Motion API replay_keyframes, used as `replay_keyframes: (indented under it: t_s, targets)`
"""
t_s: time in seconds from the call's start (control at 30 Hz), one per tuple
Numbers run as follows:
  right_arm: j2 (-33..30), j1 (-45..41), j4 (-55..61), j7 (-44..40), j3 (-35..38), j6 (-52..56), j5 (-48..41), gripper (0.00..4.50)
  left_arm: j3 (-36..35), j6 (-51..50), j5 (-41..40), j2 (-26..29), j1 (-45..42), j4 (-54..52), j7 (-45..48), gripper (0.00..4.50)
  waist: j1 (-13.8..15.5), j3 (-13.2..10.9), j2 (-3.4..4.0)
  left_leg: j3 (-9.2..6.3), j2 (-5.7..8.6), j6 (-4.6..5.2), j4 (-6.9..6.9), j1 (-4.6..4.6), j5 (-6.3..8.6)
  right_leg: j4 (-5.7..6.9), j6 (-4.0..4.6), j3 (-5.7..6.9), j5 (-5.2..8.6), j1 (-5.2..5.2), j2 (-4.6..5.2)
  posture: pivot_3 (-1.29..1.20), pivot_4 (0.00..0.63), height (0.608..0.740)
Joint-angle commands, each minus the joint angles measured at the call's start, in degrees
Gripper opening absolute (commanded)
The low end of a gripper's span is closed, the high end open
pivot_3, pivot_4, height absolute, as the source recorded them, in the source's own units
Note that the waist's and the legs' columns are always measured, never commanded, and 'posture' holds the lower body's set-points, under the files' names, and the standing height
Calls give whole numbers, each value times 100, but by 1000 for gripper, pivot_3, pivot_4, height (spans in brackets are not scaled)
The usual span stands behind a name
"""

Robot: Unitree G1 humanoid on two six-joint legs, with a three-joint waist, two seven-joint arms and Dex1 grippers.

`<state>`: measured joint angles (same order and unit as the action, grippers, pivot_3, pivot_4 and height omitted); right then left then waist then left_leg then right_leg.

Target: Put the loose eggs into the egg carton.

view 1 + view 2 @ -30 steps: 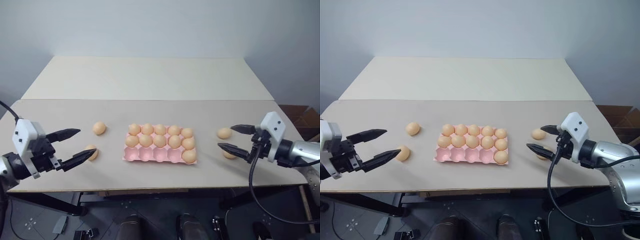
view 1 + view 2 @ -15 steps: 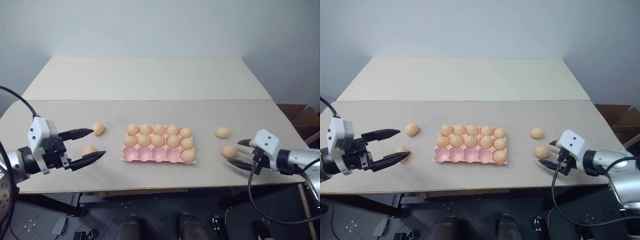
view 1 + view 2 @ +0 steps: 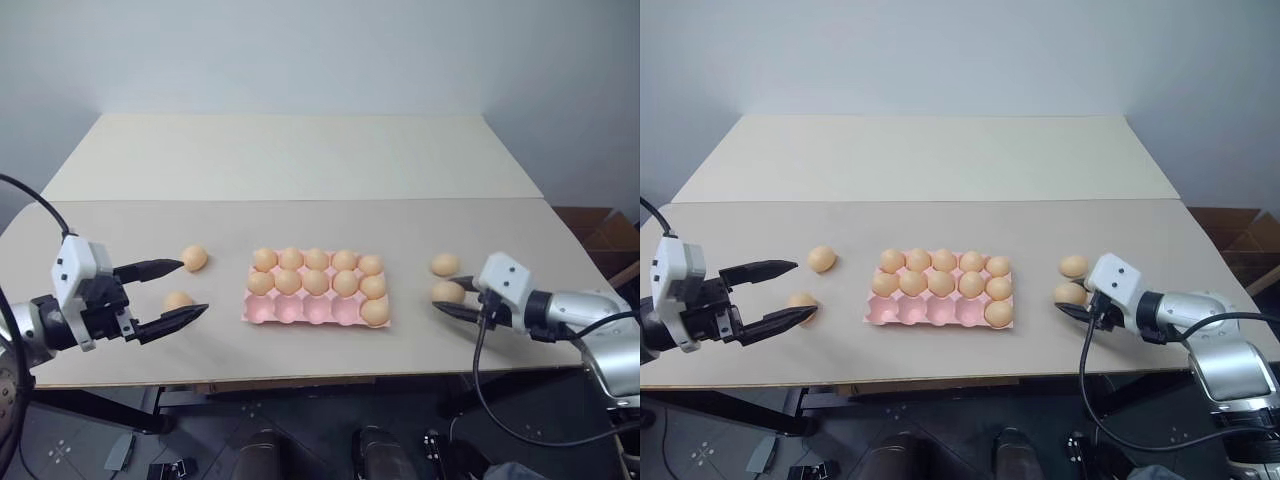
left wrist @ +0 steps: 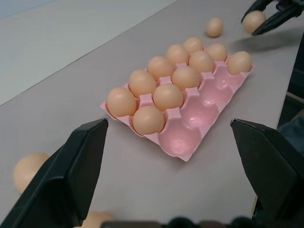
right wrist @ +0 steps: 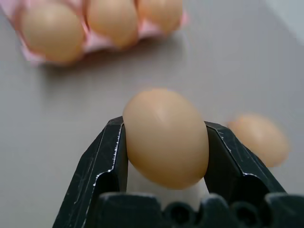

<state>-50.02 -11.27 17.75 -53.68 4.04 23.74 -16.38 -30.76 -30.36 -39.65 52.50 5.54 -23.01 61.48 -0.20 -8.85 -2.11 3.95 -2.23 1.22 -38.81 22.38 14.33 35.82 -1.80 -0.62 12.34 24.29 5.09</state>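
The pink egg carton (image 3: 299, 311) lies mid-table. Its two back rows are full of eggs, and the front row holds one egg (image 3: 376, 312) at its right end. My right gripper (image 3: 447, 298) is shut on a loose egg (image 5: 165, 137) right of the carton, low over the table. A second loose egg (image 3: 445, 264) lies just behind it. On the left, my left gripper (image 3: 191, 288) stands open and points at the carton. One loose egg (image 3: 178, 299) lies between its fingers, close to the near one. Another egg (image 3: 194, 258) sits just beyond the far fingertip.
The near table (image 3: 420, 225) is beige, and a second, paler table (image 3: 300, 150) butts against its far edge. The near table edge runs close under both grippers. A cardboard box (image 3: 605, 235) stands off the table at the right.
My right gripper has moved left, towards the carton, and closed its fingers on the nearer right-hand egg. The left gripper stays open and has hardly moved.
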Motion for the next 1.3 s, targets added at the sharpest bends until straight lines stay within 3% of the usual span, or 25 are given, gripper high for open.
replay_keyframes:
  t_s: [0.03,0.23,0.43,0.6,0.67,0.7,0.87,1.03,1.3]
  targets:
    - [324,-563,1090,281,-286,651,-440,2205,-190,70,-38,104,-25,-76,27,4500,-18,0,0,-4,-4,0,0,-1,0,0,-2,0,1,0,-2,0,150,740]
    - [1190,-1325,1381,838,-1772,1421,28,2205,-77,52,-45,89,-130,-79,-8,4500,-21,-2,-1,-5,-49,-5,-1,-4,-1,-3,38,-1,9,3,-47,0,150,740]
    - [1438,-1421,990,1154,-2308,1444,542,2205,-126,55,-51,80,-103,-105,-21,4500,34,-2,-1,29,-48,-8,0,8,0,-5,74,2,5,13,-45,0,150,740]
    - [1645,-1564,867,1262,-2321,1681,613,3646,-107,44,-44,99,-123,-117,-30,4500,13,-2,-1,31,-61,-8,-1,3,0,1,77,1,4,14,-63,0,150,740]
    - [1595,-1587,1052,1243,-2131,1846,498,4347,-126,17,-71,125,-148,-125,-28,4500,5,-2,-1,31,-64,-8,1,2,-1,5,82,2,6,17,-66,0,150,740]
    - [1548,-1587,1205,1211,-1967,1950,375,4435,-143,10,-83,133,-150,-123,-22,4500,2,-2,-1,30,-64,-8,2,2,0,6,84,2,7,18,-66,0,150,740]
    - [1174,-1496,1773,988,-804,2341,-352,4435,-165,55,-40,80,-107,-65,-66,4500,23,-3,1,30,-63,-9,5,8,0,4,84,2,8,23,-64,0,150,740]
    - [430,-589,1732,98,792,1684,-993,4435,-209,119,-43,56,-20,40,29,4500,89,-4,-1,30,-62,-15,5,6,4,-6,84,3,10,15,-63,0,150,740]
    - [-21,716,1017,-431,1942,885,-1044,4435,-554,304,22,78,421,439,498,4500,15,-4,-1,39,-70,-16,8,-10,5,0,56,-2,32,11,-67,0,150,740]
